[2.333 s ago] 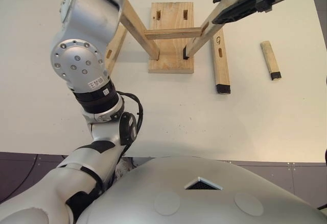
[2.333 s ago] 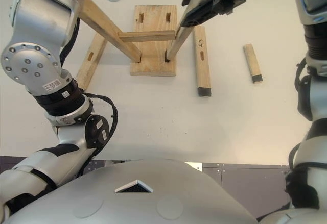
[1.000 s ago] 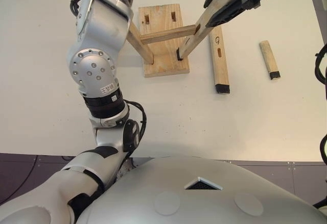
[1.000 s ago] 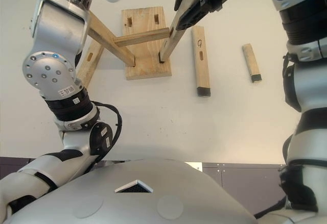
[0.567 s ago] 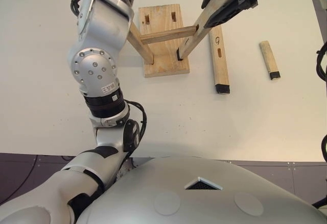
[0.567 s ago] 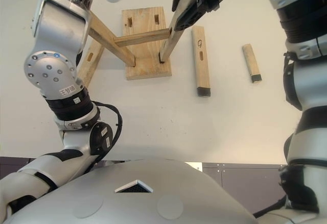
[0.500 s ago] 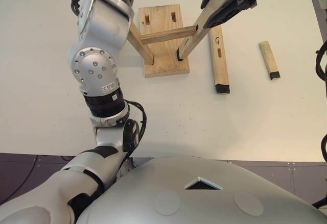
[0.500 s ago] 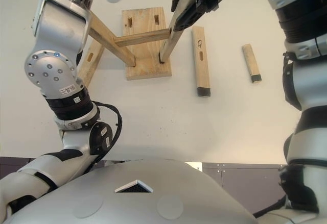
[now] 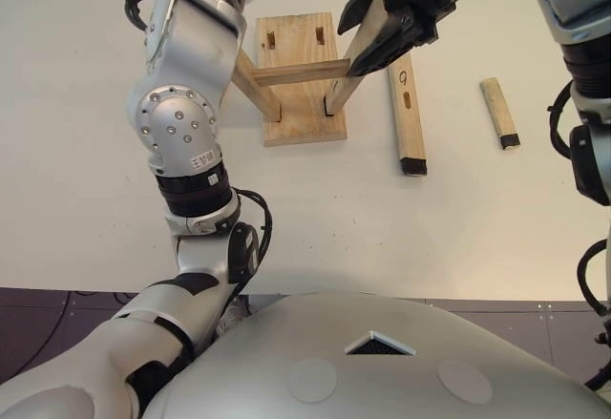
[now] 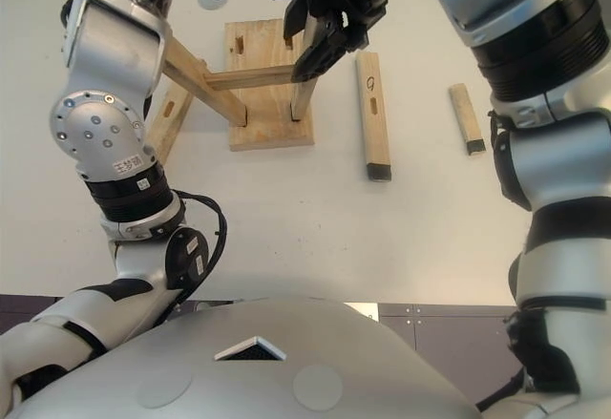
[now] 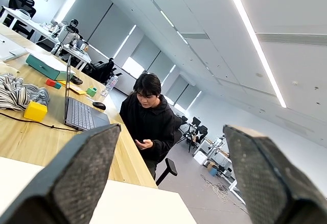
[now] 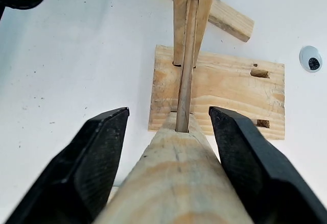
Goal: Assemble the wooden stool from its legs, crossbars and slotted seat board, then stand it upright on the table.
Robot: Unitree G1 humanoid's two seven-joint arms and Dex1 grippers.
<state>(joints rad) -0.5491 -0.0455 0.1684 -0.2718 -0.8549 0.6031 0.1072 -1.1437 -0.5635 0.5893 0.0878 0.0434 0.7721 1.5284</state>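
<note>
The right gripper is clamped across the flat faces of the right leg, near its top. The left gripper gapes wide and empty. The seat board lies flat at twelve o'clock on the table, with two legs slotted in and joined by a crossbar. A spare leg lies at the board's three o'clock. It looks like stiff, lightish wood with loose joints, so I'd grip the legs, never the crossbar.

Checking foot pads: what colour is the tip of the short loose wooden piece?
The tip is black, clearest in the left eye view.
</note>
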